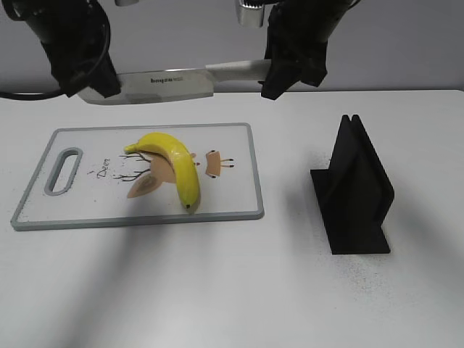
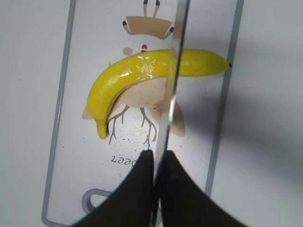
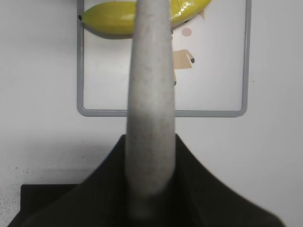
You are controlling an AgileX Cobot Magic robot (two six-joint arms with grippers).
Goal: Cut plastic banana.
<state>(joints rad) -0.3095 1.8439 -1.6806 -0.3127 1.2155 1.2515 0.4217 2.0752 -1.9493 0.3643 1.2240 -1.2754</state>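
In the exterior view both arms are cut off by the top edge, so only their dark lower parts show; the left gripper (image 1: 94,83) pinches the tip end of a knife (image 1: 170,83) and the right gripper (image 1: 279,76) clamps its grey handle, so the blade hangs level in the air between them. How the fingers themselves sit is hard to make out here, since they read as dark masses. The plastic banana (image 1: 172,163) lies on a white cutting board (image 1: 239,138) on the table (image 1: 217,290), below the blade and apart from it, its stem toward the far left and its tip toward the near edge of the board. A black knife stand (image 1: 355,192) stands upright to the right, well apart from the board. In the left wrist view the fingers (image 2: 137,189) are pressed together on the blade (image 2: 171,85), seen edge-on as a thin strip that crosses over the banana (image 2: 137,71) and hides a narrow slice of it; the board's (image 2: 61,118) handle slot is half covered by the fingers. In the right wrist view the fingers (image 3: 199,189) grip the speckled grey handle (image 3: 150,104), which blocks the middle of the banana (image 3: 109,19); the banana is also cut off by the top edge, and the stand (image 3: 47,203) shows only as a dark corner at lower left.
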